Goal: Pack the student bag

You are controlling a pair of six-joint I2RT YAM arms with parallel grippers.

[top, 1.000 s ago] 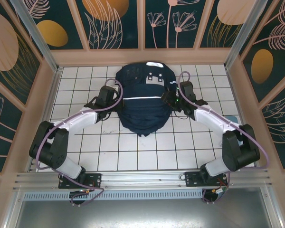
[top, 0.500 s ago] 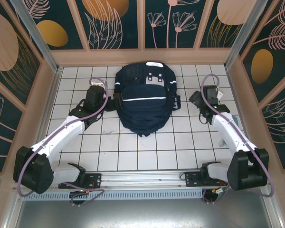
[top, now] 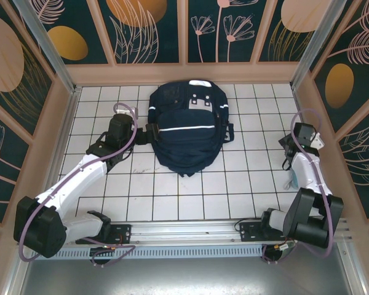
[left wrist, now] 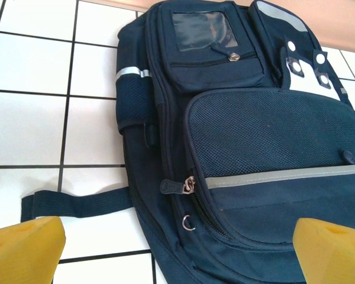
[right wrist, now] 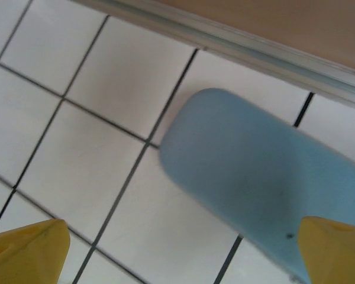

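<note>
**Q:** Firstly, where does the student bag (top: 189, 129) lie?

**A:** It is in the upper middle of the overhead frame, flat on the white tiled table (top: 172, 190). Its front faces up and its top end points toward the far wall. In my left wrist view it takes up the centre and right. A grey stripe (left wrist: 284, 176) crosses its lower pocket, a zip pull (left wrist: 189, 184) sits at mid-frame, and a loose strap (left wrist: 77, 204) trails toward the lower left.

**Q:** And the left gripper (top: 149, 132)?

**A:** It sits just beside the bag's left edge. Its yellow pads (left wrist: 23, 248) stand in the two bottom corners of the wrist frame, so my jaws are spread wide and grip nothing.

**Q:** And the right gripper (right wrist: 180, 251)?

**A:** It is at the right edge of the overhead frame, well apart from the bag. Its jaws are likewise spread wide and hold nothing. Beyond them a pale blue rounded object (right wrist: 248, 177) lies on the tiles, near a metal rail (right wrist: 236, 47) that runs across the top of the frame.
</note>
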